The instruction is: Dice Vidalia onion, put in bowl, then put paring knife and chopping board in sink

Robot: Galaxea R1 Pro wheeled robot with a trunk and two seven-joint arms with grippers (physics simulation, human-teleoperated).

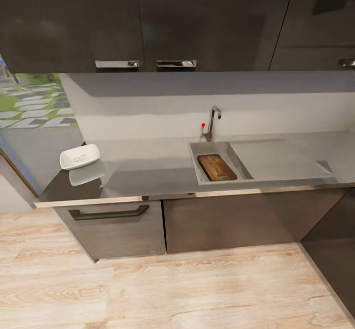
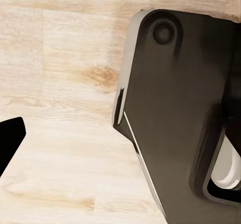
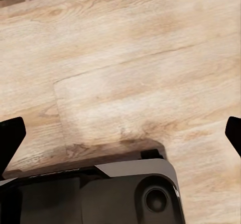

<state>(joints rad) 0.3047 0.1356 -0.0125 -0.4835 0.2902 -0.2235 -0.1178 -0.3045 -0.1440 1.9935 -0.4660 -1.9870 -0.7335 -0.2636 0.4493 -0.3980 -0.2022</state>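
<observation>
The dark brown chopping board (image 1: 217, 167) lies inside the basin of the grey sink (image 1: 195, 164), under the chrome tap (image 1: 213, 122) with its red knob. A white squarish bowl (image 1: 79, 156) rests on the glossy grey countertop (image 1: 148, 171) near its left end. The Vidalia onion lies diced in the bowl, and the paring knife can't be made out. My right gripper (image 3: 120, 138) hangs open over the wooden floor, one black fingertip (image 3: 11, 136) at each side of its wrist view. My left gripper (image 2: 120, 141) also points at the floor, with one fingertip (image 2: 10, 139) showing far out to the side.
Dark upper cabinets (image 1: 148, 18) hang over the counter; lower cabinets with a drawer handle (image 1: 108, 214) stand below it. A dark unit (image 1: 335, 250) juts out at the right. Light wooden floor (image 1: 172, 289) lies between me and the counter. My own dark base (image 2: 181, 123) shows beneath the wrists.
</observation>
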